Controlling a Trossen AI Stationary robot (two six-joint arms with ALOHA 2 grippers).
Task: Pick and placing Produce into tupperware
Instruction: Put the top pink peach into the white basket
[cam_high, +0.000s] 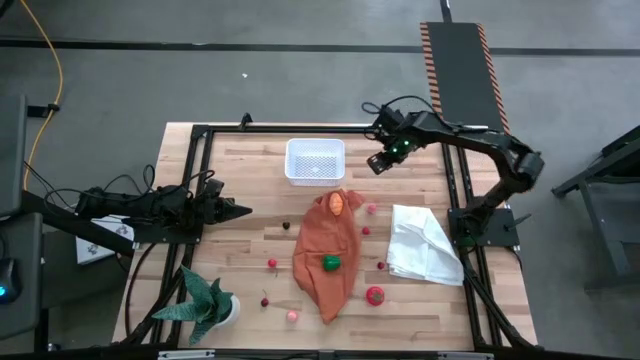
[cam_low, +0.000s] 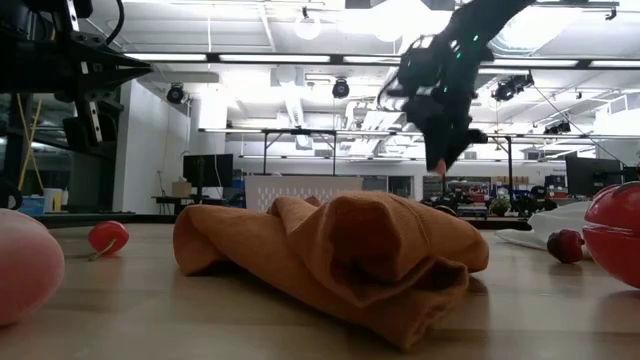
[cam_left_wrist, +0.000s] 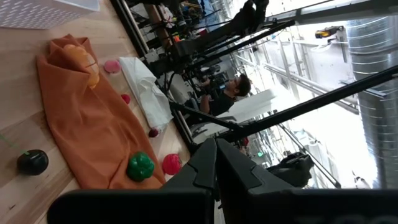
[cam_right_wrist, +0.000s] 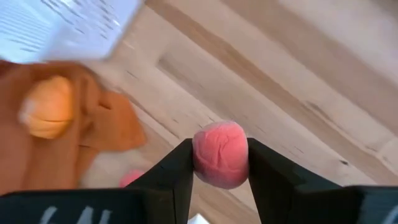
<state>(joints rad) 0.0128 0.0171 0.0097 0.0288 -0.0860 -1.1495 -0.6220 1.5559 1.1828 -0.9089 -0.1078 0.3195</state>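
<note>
Right gripper (cam_right_wrist: 219, 163), raised at upper right of centre in the high view, fingers clamped on a pink round fruit (cam_right_wrist: 220, 154).

White tub (cam_high: 315, 162), upper centre of the table (cam_high: 250, 215), just left of the raised gripper. Orange cloth (cam_high: 328, 255), centre, bearing an orange piece (cam_high: 337, 203) at its upper end and a green piece (cam_high: 331, 263) lower down. White cloth (cam_high: 424, 243), right. Small red pieces scattered around both cloths; larger red fruit (cam_high: 375, 295) at lower centre-right. Potted plant (cam_high: 207, 298), lower left. Left gripper (cam_high: 236, 211), middle left of the table, fingers pressed together, holding nothing.
</note>
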